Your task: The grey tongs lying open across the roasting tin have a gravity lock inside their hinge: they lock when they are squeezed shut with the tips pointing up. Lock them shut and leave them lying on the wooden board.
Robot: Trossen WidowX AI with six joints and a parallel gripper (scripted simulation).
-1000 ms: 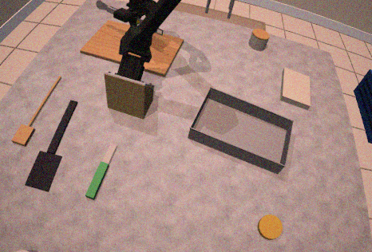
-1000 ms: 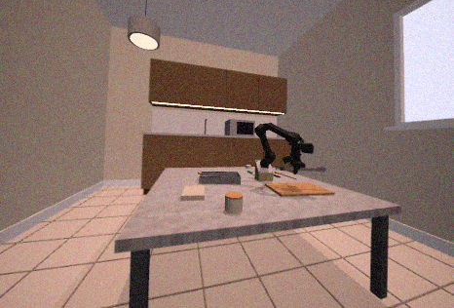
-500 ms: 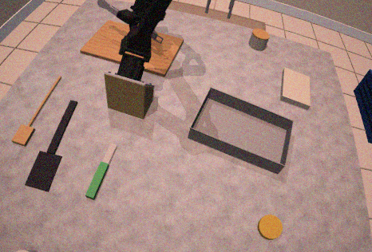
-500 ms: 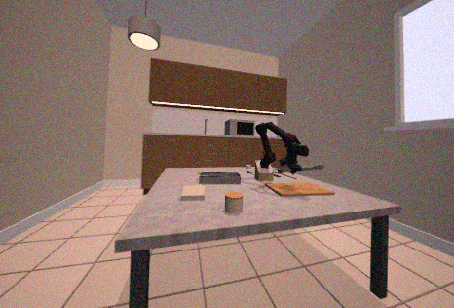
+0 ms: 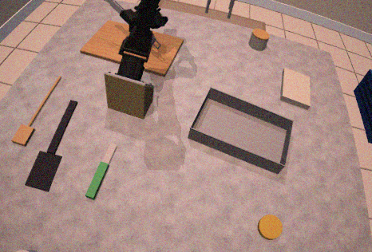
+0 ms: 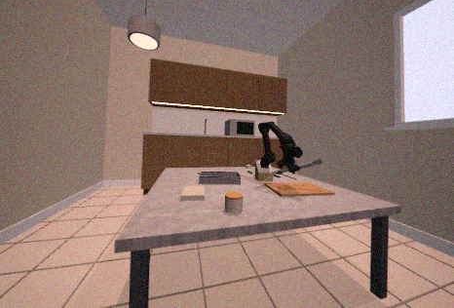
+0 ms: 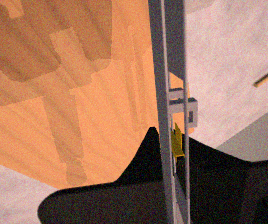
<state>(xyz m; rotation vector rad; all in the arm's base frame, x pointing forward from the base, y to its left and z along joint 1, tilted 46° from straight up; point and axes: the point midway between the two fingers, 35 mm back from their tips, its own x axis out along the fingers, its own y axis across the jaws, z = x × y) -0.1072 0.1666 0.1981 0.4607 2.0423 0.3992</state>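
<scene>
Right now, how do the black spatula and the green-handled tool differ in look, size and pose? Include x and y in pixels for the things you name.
The black spatula (image 5: 45, 170) is dark all over, while the green-handled tool (image 5: 96, 180) has a green handle and a pale blade. The spatula is clearly the longer and wider of the two; the green-handled tool is short and narrow. The spatula's broad end points toward the bottom of the top view, whereas the tool's narrow pale end points toward its top. Both lie flat on the table (image 5: 160, 212) (image 6: 273, 222).

A green-handled knife (image 5: 97, 179), a black spatula (image 5: 44, 170) and a wooden tool with a square head (image 5: 23, 135) lie on a grey table (image 5: 223, 196) (image 6: 195, 220), with a yellow disc (image 5: 270, 226) well apart from them and an orange-topped jar (image 5: 259, 40) (image 6: 234, 204) near a pale block (image 5: 295, 87) (image 6: 193, 192).
</scene>
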